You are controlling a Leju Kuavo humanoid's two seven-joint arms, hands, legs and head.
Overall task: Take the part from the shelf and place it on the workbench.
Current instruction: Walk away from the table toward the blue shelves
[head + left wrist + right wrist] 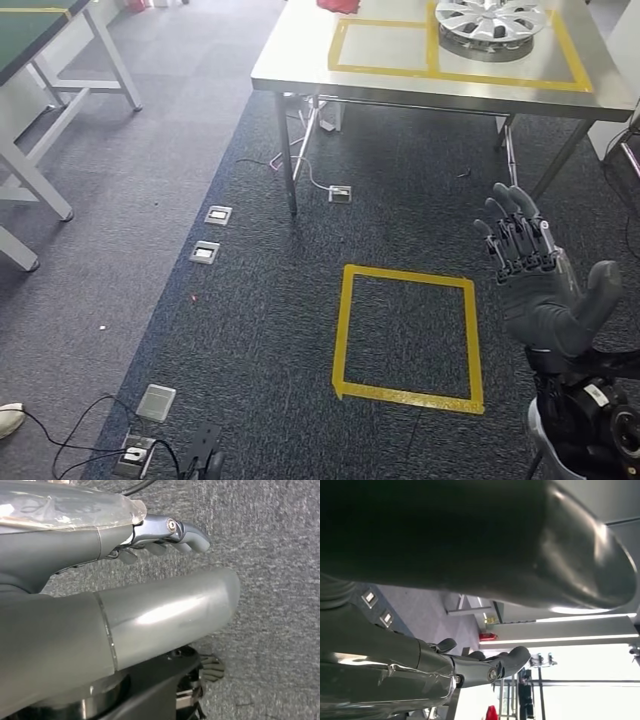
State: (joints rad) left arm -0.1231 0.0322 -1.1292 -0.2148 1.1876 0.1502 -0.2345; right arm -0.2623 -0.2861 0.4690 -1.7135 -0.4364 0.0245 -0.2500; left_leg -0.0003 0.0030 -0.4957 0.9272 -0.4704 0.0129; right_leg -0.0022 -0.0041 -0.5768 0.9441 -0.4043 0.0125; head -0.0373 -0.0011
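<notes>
A silver wheel cover (490, 22) lies on the steel workbench (302, 60), inside a yellow tape frame at the far right. My right hand (540, 280) is raised in front of the bench, below the wheel cover and well apart from it. Its fingers are spread and it holds nothing. In the right wrist view the right hand (471, 540) shows a thick thumb and bent fingers (486, 667) with nothing between them. My left hand (151, 615) hangs over grey carpet, fingers (170, 532) stretched out, holding nothing.
A yellow tape square (343, 330) marks the carpet in front of the bench. Floor sockets (218, 215) and cables (75, 440) lie to the left. A green-topped table (30, 30) on white legs stands at far left. A red object (338, 5) lies at the bench's back edge.
</notes>
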